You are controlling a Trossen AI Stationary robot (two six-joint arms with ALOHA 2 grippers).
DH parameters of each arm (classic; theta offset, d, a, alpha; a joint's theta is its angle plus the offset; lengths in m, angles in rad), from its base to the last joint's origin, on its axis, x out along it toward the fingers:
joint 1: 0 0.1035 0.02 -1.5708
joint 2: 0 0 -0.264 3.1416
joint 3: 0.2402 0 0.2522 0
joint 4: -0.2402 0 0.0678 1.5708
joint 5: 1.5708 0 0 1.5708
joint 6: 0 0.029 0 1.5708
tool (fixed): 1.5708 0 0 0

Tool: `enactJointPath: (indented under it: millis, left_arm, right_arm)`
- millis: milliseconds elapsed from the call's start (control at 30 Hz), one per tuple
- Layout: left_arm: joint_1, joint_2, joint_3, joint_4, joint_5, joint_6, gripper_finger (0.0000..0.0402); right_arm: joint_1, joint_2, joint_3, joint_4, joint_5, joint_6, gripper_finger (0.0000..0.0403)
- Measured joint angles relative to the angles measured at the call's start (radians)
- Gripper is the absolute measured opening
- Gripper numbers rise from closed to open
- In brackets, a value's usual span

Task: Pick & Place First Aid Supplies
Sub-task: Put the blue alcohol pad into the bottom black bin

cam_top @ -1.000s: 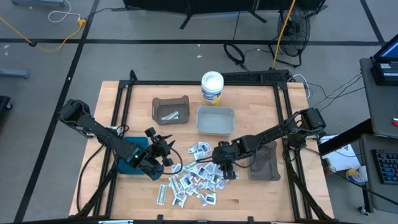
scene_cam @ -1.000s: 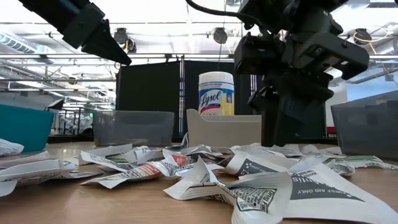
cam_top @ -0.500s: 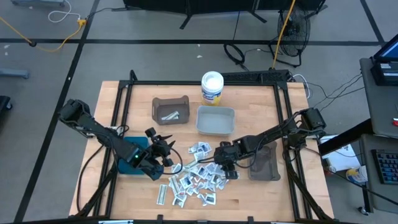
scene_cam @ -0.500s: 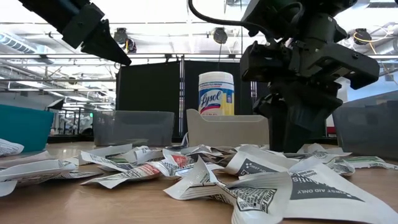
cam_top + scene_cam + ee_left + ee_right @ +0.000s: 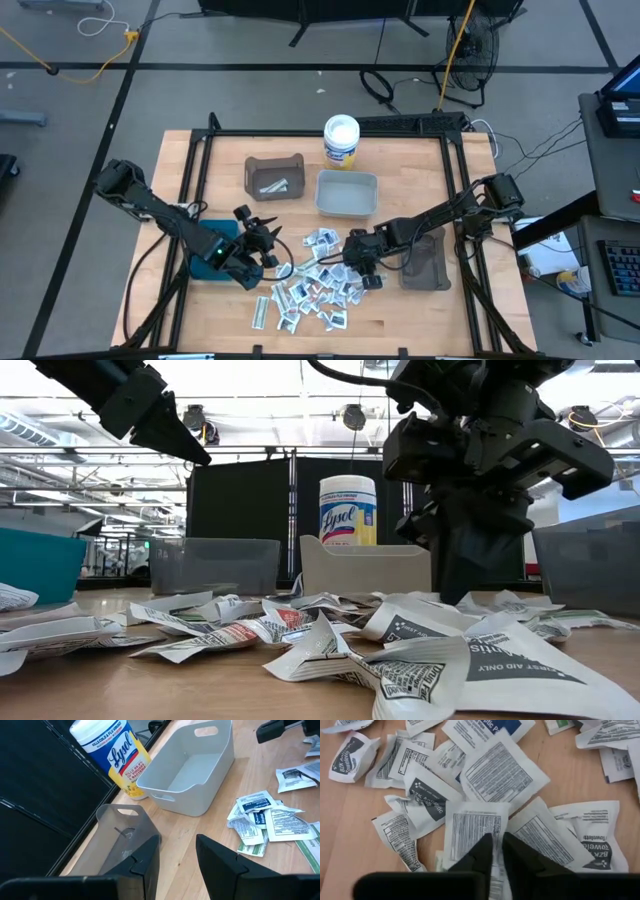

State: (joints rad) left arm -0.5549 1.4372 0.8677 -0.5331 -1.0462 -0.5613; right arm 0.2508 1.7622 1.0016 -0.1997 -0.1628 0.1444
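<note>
**Right pincer down in the packet pile, left arm waiting**

I see the packets (image 5: pixel 312 283) scattered in a loose heap on the front middle of the desk (image 5: pixel 400 320), white and silvery squares with dark, blue and green print, many overlapping.

My right pincer (image 5: pixel 360 270) sits low at the heap's right edge. In the right wrist view its two fingers (image 5: pixel 485 851) are drawn nearly together, only a thin gap between them, the tips pressed onto a white packet with fine black print (image 5: pixel 472 832). I cannot tell whether that packet is truly pinched or only touched. In the low view the right arm's dark bulk (image 5: pixel 480 490) reaches down to the packets.

My left pincer (image 5: pixel 262 245) hangs just left of the heap, above the desk. In the left wrist view its fingers (image 5: pixel 220 857) stand apart with nothing between them.

Farther back on the desk:
- a dark bin (image 5: pixel 275 177), left of centre, with a pale strip or two lying in it
- a pale grey bin (image 5: pixel 347 193) beside it
- a white wipes tub (image 5: pixel 341 140) with blue-yellow label, just behind the grey bin

Another dark bin (image 5: pixel 430 262) sits at the right, partly under the right arm. A teal bin (image 5: pixel 205 250) lies under the left arm.
</note>
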Motion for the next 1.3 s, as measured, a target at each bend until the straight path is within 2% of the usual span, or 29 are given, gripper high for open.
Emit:
enactJointPath:
  millis: [100, 667, 1300]
  left_arm:
    - [0.000, 0.000, 0.000, 0.000, 0.000, 0.000, 0.0133]
    - [0.000, 0.000, 0.000, 0.000, 0.003, -0.002, 0.0134]
    - [0.000, 0.000, 0.000, 0.006, 0.028, -0.020, 0.0134]
  right_arm:
    - [0.000, 0.000, 0.000, 0.000, 0.000, 0.000, 0.0004]
    - [0.000, -0.009, 0.000, 0.000, 0.000, -0.023, 0.0001]
    - [-0.001, -0.174, 0.000, 0.004, 0.010, -0.078, 0.0000]
